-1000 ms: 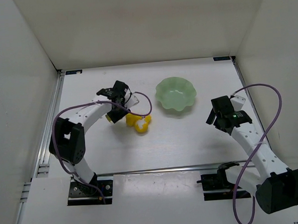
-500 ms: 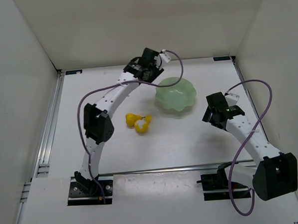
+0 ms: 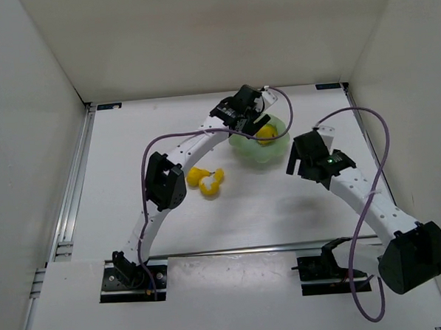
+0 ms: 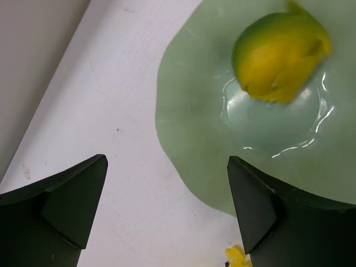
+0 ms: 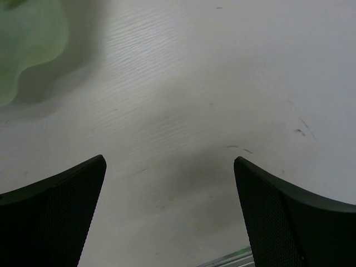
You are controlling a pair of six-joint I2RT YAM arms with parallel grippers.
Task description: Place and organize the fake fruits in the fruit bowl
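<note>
The pale green fruit bowl [image 3: 254,154] stands at the back middle of the table. A yellow-green fake fruit [image 3: 266,135] lies inside it, seen close in the left wrist view as the fruit [image 4: 281,55] resting on the bowl's floor [image 4: 194,111]. My left gripper [image 3: 255,123] hovers over the bowl's left rim, open and empty [image 4: 167,206]. Two yellow fake fruits [image 3: 206,181] lie together on the table, left of and in front of the bowl. My right gripper [image 3: 294,163] hangs open just right of the bowl, over bare table [image 5: 169,211].
White walls close in the table at the back and both sides. A metal rail [image 3: 74,187] runs along the left edge. An edge of the bowl [image 5: 28,44] shows at the top left of the right wrist view.
My left arm swung from the yellow fruits to the bowl with the yellow-green fruit, then opened; the fruit now lies in the bowl. The right arm edged left toward the bowl.
</note>
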